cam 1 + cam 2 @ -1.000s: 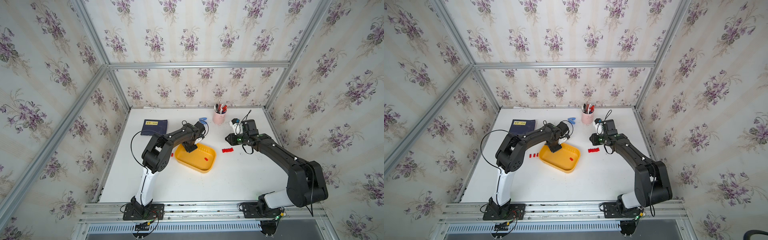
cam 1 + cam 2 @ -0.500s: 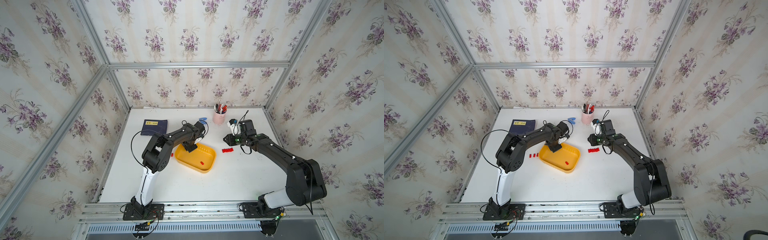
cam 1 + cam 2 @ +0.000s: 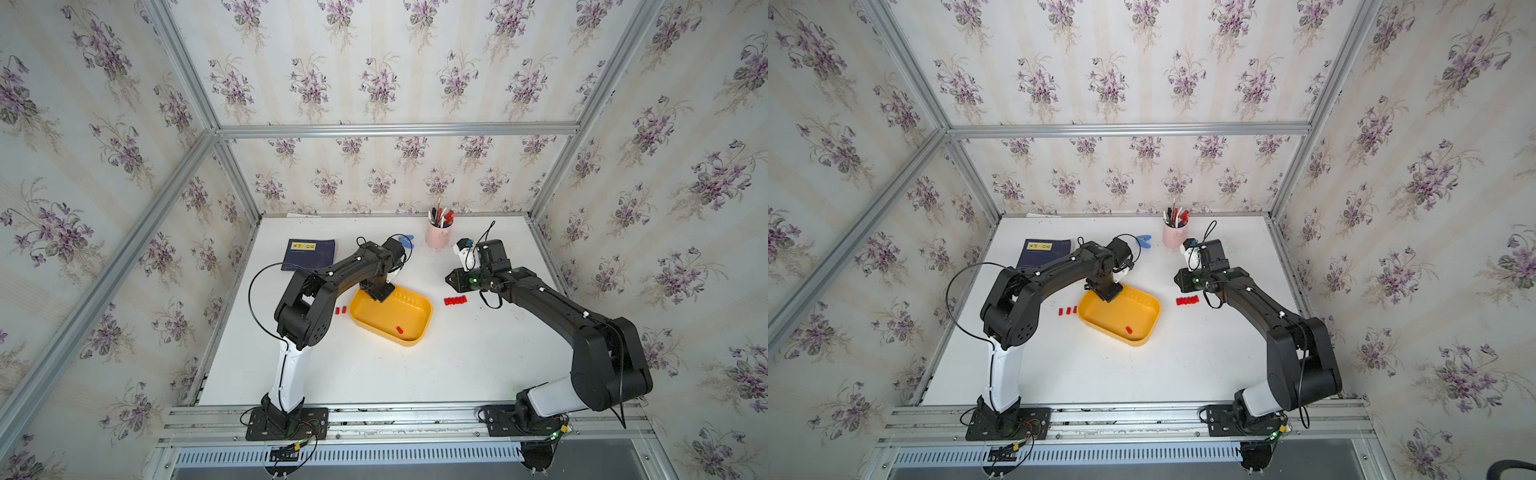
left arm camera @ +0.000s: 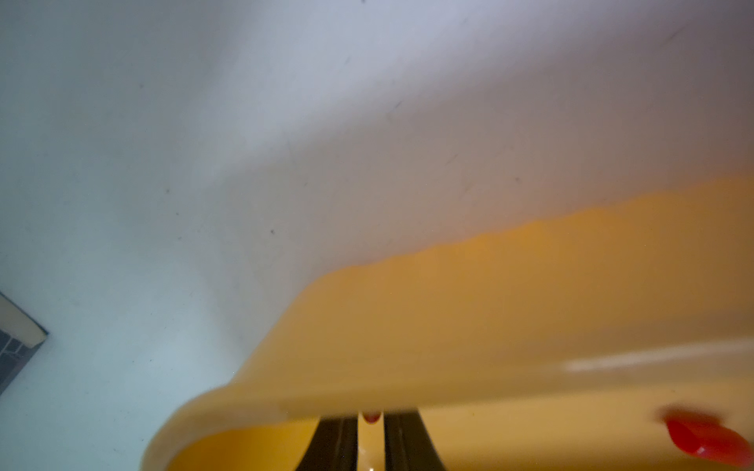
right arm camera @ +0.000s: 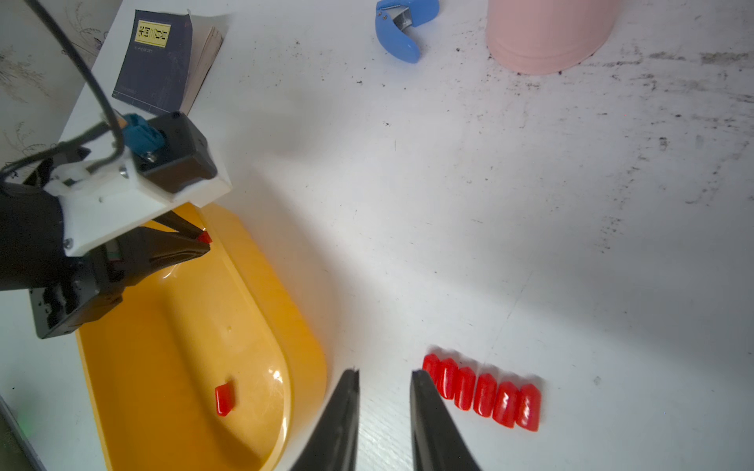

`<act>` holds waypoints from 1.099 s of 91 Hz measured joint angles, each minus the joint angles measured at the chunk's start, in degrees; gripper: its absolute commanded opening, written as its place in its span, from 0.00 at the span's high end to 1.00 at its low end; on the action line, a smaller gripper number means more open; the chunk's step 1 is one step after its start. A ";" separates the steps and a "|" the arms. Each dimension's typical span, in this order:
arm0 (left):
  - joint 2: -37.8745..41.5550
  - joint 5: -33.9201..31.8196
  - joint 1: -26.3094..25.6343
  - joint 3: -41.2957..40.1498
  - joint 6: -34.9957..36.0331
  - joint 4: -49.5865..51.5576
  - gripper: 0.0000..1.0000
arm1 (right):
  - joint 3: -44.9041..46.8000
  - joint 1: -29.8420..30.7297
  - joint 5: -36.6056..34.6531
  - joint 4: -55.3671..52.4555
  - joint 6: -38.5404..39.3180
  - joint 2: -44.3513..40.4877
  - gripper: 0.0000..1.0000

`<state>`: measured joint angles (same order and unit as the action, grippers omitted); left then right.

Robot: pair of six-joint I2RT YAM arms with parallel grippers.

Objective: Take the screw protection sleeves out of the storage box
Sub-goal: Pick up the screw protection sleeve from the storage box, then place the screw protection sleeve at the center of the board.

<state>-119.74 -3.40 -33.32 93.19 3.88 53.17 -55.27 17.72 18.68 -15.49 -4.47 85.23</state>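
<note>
**Screw protection sleeves (image 3: 455,300) mostly laid out on the table (image 3: 374,374), one pinched inside the storage box (image 3: 409,343)**

The storage box is set near the middle of the table, angled to its edges. The left claw (image 5: 206,244) is lowered into the end of the box that faces the table's far edge. Its jaws are drawn narrowly together on a held sleeve (image 5: 204,237). Whether that piece is lifted off the box floor cannot be told. A loose sleeve (image 3: 400,330) is seen lying on the box floor, toward the end facing the near edge.

A row of six sleeves (image 5: 483,393) is lined up side by side on the table between the box and the right edge. A smaller group (image 3: 1068,310) is laid just beside the box, toward the left edge.

The right claw (image 5: 385,375) is held over the bare table between the box and the row of six, with one finger just beside the row's end. Its jaws are parted by a narrow gap and grip nothing.

Near the far edge a pink cup (image 3: 438,239) of pens and a blue clip (image 5: 402,28) are placed. A dark blue book (image 3: 309,254) is set toward the far left corner.
</note>
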 measured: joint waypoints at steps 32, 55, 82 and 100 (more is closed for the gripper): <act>10.75 5.33 4.74 -8.17 -8.68 0.07 0.84 | 0.02 0.07 -0.02 0.00 0.15 0.20 0.73; 21.55 8.63 9.51 -14.10 -14.53 0.37 0.84 | -0.04 0.13 -0.02 -0.02 0.37 0.37 0.73; 28.46 9.64 17.03 -21.20 -19.52 1.42 0.83 | -0.20 0.28 0.02 0.00 0.44 0.46 0.74; 28.28 8.55 20.35 -24.55 -20.76 1.66 0.84 | -0.42 0.33 0.24 0.00 0.68 0.98 0.73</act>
<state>-91.46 5.15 -12.97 68.64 -16.88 54.83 -55.68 18.04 18.92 -15.49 -3.79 86.21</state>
